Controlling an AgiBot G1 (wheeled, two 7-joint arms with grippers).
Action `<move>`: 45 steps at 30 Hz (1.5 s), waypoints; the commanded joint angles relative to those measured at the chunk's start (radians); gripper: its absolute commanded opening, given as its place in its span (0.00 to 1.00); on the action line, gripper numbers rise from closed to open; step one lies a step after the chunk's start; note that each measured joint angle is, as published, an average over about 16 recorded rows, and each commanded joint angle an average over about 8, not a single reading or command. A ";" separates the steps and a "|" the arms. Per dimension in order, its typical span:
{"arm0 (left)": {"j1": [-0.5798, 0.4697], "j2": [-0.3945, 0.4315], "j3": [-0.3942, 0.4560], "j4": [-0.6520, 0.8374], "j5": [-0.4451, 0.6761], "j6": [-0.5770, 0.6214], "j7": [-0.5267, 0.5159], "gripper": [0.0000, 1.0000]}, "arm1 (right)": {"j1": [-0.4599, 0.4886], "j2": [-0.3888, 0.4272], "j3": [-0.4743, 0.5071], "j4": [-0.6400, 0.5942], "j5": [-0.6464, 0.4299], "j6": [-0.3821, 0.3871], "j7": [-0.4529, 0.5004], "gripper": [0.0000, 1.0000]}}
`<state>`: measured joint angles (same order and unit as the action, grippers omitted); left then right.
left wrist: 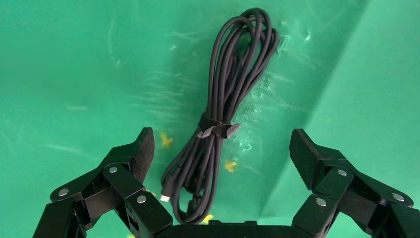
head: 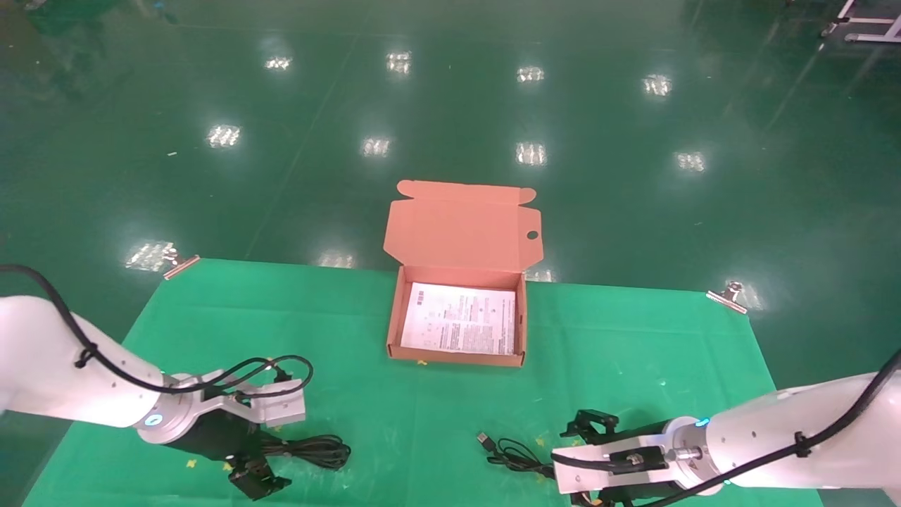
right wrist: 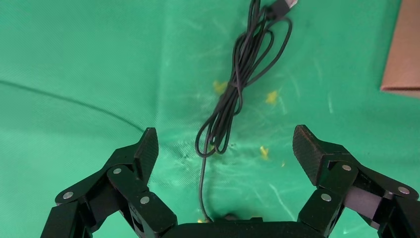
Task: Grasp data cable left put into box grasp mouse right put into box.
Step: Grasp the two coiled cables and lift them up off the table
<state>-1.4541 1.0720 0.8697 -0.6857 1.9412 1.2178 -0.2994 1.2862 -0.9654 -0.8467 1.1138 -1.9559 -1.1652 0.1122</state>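
Data cable: a thin black data cable (left wrist: 218,130), wound into a long looped bundle and bound at its middle by a dark strap, is seen lying flat on the green cloth (head: 619,352). Its lower loops and a small pale plug tip are placed between the spread fingers of the left gripper, untouched by either pad; the upper loops run out beyond the fingertips.

Left gripper: the black left gripper (left wrist: 222,151) is held low over the bundle with its jaws wide apart and nothing gripped.

Mouse cord: a thin loose black cord (right wrist: 236,94) with a USB plug at its far end is laid in slack loops ahead of the right gripper's jaws, one strand running back between them. The mouse body cannot be made out.

Right gripper: the black right gripper (right wrist: 225,148) is poised over the cloth with its jaws wide apart, empty.

Box: a shallow salmon-brown cardboard box (head: 394,317) is set well beyond both grippers, its tabbed lid with one round hole tipped back.

Writing: a white printed leaflet (head: 461,318) is spread as the box floor; its text is too small to be read.
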 commanded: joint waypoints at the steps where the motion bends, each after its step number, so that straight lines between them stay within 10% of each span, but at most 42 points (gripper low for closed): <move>1: -0.003 0.012 -0.006 0.051 -0.011 -0.011 0.019 1.00 | -0.001 -0.015 -0.002 -0.033 -0.010 0.020 -0.011 1.00; 3: -0.006 0.021 -0.010 0.090 -0.019 -0.024 0.038 1.00 | -0.001 -0.030 -0.001 -0.066 -0.009 0.035 -0.017 1.00; 6: -0.010 0.031 -0.014 0.131 -0.023 -0.042 0.064 0.70 | -0.001 -0.049 0.001 -0.107 -0.005 0.051 -0.022 0.99; 12: -0.014 0.044 -0.014 0.182 -0.020 -0.072 0.096 0.02 | -0.002 -0.075 0.004 -0.159 -0.001 0.073 -0.021 0.25; 15: -0.014 0.046 -0.013 0.189 -0.018 -0.077 0.099 0.00 | -0.003 -0.079 0.004 -0.166 0.000 0.076 -0.021 0.00; 45: -0.012 0.038 -0.015 0.161 -0.023 -0.060 0.087 0.00 | -0.001 -0.065 0.004 -0.140 0.001 0.064 -0.020 0.00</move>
<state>-1.4664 1.1097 0.8543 -0.5249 1.9179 1.1576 -0.2126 1.2856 -1.0309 -0.8424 0.9734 -1.9554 -1.1010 0.0917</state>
